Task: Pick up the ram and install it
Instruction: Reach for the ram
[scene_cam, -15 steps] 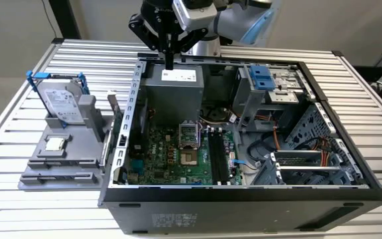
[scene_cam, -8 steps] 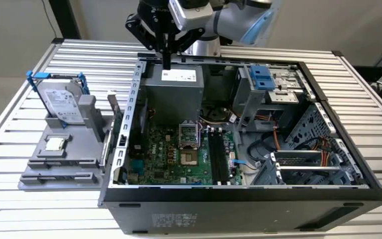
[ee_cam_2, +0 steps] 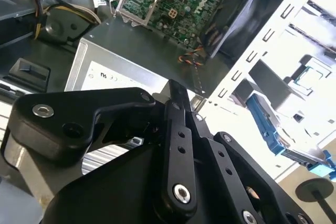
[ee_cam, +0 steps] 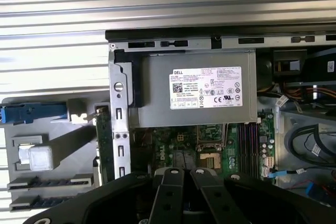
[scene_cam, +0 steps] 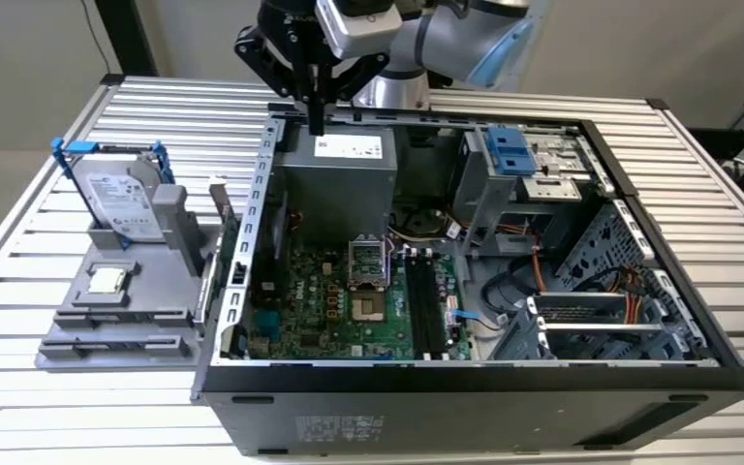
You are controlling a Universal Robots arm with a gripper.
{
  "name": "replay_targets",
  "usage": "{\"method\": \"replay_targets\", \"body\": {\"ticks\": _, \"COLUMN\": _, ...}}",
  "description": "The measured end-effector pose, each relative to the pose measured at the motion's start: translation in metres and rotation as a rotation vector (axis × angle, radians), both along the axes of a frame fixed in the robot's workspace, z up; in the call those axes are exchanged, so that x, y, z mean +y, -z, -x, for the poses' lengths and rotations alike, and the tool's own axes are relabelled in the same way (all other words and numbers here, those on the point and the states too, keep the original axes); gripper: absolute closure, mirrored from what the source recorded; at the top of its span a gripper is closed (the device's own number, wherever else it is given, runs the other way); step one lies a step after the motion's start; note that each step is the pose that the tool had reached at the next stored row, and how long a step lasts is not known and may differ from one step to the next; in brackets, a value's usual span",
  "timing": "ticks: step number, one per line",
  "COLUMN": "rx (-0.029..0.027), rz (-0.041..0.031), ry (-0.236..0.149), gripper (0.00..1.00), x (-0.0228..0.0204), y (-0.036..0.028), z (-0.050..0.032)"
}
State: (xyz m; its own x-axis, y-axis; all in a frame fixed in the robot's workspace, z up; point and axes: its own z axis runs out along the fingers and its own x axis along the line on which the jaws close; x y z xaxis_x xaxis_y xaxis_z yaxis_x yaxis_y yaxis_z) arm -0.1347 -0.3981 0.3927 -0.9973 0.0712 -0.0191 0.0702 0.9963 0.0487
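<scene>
My gripper [scene_cam: 317, 124] hangs above the back edge of the open computer case [scene_cam: 259, 194], over the grey power supply [scene_cam: 340, 170]. Its black fingers point down, pressed together with nothing between them. Both wrist views show the fingers [ee_cam_2: 177, 90] [ee_cam: 181, 174] shut. A green card with a metal bracket stands on edge in the grey holder [scene_cam: 113, 329], close against the case's outer wall, well away from the gripper. In the first wrist view it appears edge-on. Black memory slots [scene_cam: 430, 305] lie on the green motherboard.
The holder, at the exterior view's left, also carries a silver hard drive in a blue frame [scene_cam: 124, 199] and a small square processor chip [scene_cam: 108, 281]. Inside the case are a processor socket [scene_cam: 369, 281], cables and drive cages [scene_cam: 527, 165]. All of it rests on a slatted metal table [scene_cam: 36, 252].
</scene>
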Motion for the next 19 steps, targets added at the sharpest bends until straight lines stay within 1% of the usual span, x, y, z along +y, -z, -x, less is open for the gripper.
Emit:
{"method": "replay_targets", "body": {"ticks": 7, "rx": 0.0000, "rz": 0.0000, "ry": 0.000, "gripper": 1.00, "x": 0.0011, "y": 0.0000, "z": 0.0073}}
{"method": "replay_targets", "body": {"ticks": 14, "rx": -0.0001, "rz": -0.0001, "ry": 0.000, "gripper": 1.00, "x": 0.0014, "y": 0.0000, "z": 0.0173}}
{"method": "replay_targets", "body": {"ticks": 19, "rx": 0.0000, "rz": 0.0000, "ry": -0.002, "gripper": 1.00, "x": 0.0014, "y": 0.0000, "z": 0.0274}}
